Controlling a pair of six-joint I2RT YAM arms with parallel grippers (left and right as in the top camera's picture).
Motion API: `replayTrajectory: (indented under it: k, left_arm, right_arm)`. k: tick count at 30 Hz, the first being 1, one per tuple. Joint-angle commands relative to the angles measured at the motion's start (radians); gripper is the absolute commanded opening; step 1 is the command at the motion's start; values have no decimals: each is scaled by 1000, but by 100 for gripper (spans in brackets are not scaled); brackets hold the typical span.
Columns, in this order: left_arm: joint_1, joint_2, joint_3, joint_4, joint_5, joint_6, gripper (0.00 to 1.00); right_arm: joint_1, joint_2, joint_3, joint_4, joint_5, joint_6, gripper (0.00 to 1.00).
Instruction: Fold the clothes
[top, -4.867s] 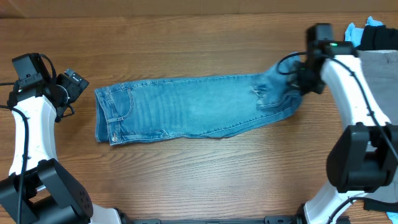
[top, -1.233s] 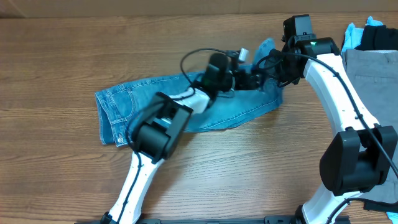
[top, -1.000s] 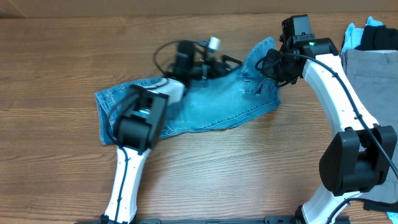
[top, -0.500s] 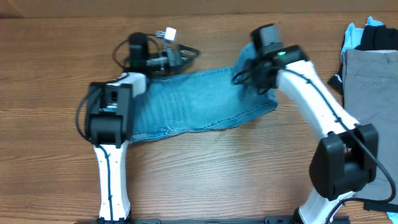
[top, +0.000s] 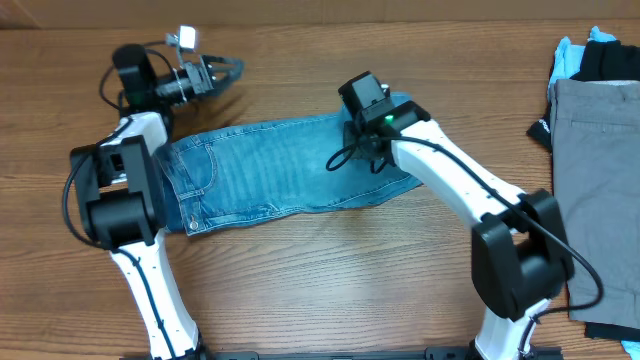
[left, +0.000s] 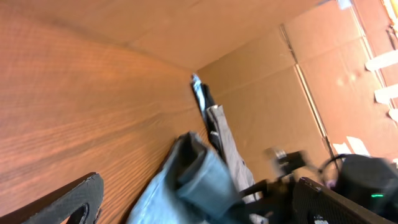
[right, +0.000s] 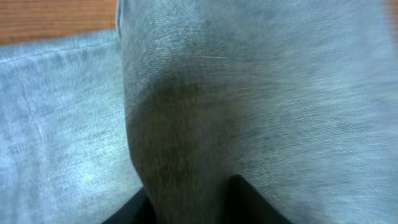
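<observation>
The jeans (top: 270, 175) lie far-middle on the desk (top: 320, 290), leg end doubled over; the right gripper (top: 352, 140) sits on that fold, jaws' state untellable; the left gripper (top: 213, 73) hovers spread and empty near the far-left corner; next, probably a clean release, then another fold.

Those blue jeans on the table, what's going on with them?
Two robot arms are folding the light-blue denim jeans lying flat on the wooden table. The right gripper is down on the leg end, which is doubled back; whether it grips is unclear. The left gripper hangs open, empty, beyond the waistband. Grey trousers wait at the right.
</observation>
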Motion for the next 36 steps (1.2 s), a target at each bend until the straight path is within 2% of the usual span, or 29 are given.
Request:
replayTrajectory:
  k: [1, 2, 5, 8, 10, 13, 15, 17, 19, 22, 25, 27, 28, 29, 31, 33, 36]
  left_arm:
    - [24, -87, 1, 25, 27, 6, 100]
    - [35, -103, 1, 24, 18, 16, 100]
    - [58, -134, 1, 24, 0, 36, 100]
    - [76, -158, 1, 20, -49, 61, 100]
    - [90, -172, 1, 13, -155, 56, 100]
    - [102, -190, 1, -31, -397, 5, 100]
    - [109, -194, 1, -88, -584, 17, 100]
    - [112, -194, 1, -186, -785, 85, 100]
    - [112, -194, 1, -356, -1066, 163, 100]
    - [112, -194, 1, -565, -1412, 305, 100]
    - [112, -194, 1, -685, -1579, 454, 100]
    - [114, -195, 1, -738, -1598, 549, 100]
    - [115, -197, 1, -766, -1598, 592, 100]
    - [115, -200, 1, -797, -1602, 626, 100]
    - [114, -208, 2, -865, -1606, 664, 100]
    - [114, -222, 2, -920, -1616, 683, 100]
    - [114, -258, 2, -980, -1629, 678, 100]
  right_arm:
    - [15, 31, -13, 30, -117, -39, 62]
    - [15, 32, -13, 40, -177, -72, 80]
    - [15, 32, -11, 42, -206, -98, 99]
    - [5, 26, 5, 32, -157, -100, 100]
    - [-13, 20, 28, 27, -150, -100, 100]
    - [-51, 5, 64, 24, -148, -76, 100]
    - [-78, -5, 85, 21, -114, -48, 100]
    - [-99, -11, 101, 13, -64, -40, 100]
    - [-119, -15, 117, 0, -39, -42, 100]
    - [-141, -18, 122, -6, -69, -46, 100]
    - [-150, -15, 117, 2, -199, -52, 99]
    - [-150, -12, 115, 3, -266, -52, 88]
    - [-146, -11, 115, 3, -288, -51, 73]
    - [-145, -8, 115, 3, -300, -51, 54]
    - [-137, 2, 114, 2, -319, -50, 39]
    - [-130, 17, 107, 3, -319, -35, 27]
    - [-126, 58, 95, -7, -342, -11, 16]
